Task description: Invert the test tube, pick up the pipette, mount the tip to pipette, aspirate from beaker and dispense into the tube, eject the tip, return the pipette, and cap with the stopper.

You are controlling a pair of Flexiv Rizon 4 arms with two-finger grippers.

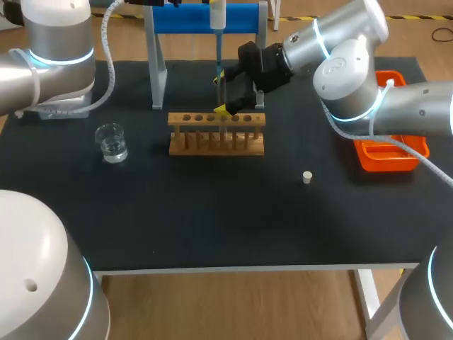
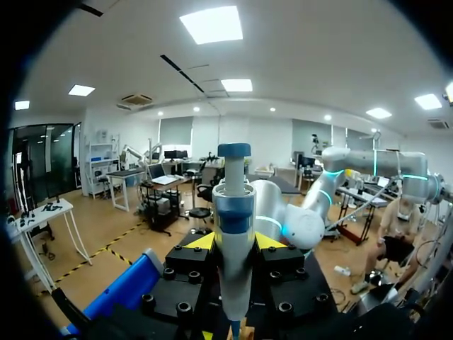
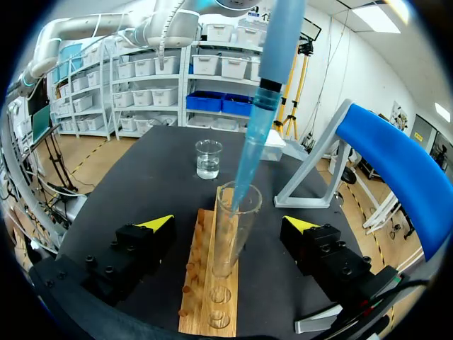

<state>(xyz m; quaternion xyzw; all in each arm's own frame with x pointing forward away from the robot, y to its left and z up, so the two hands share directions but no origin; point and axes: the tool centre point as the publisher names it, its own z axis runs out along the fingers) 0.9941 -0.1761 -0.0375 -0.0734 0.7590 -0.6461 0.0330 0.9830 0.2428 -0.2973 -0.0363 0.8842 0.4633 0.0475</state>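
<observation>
**A:** Pipette status?
**B:** Left gripper is clamped on the pipette, with yellow fingertips pressed to both sides of the barrel. It hangs upright over the rack. The blue tip is mounted, and its end sits inside the mouth of the tube.
**A:** Tube?
**B:** Upright, mouth up, in one of the rack's middle holes. Can't tell if there's any liquid in it. The rack is on the table, mid-width and toward the back edge, just in front of the blue stand.
**A:** Right side?
**B:** Right gripper is at the rack with its fingers spread wide, one on each side of the rack and the tube between them. Neither touches the glass, so it's holding nothing.
**A:** Anything else on the table?
**B:** Beaker stands left of the rack, nearer the left edge, with a little clear liquid in the bottom. Stopper lies alone right of centre, well apart from the rack and closer to the front edge. Orange tray sits at the right edge.
</observation>
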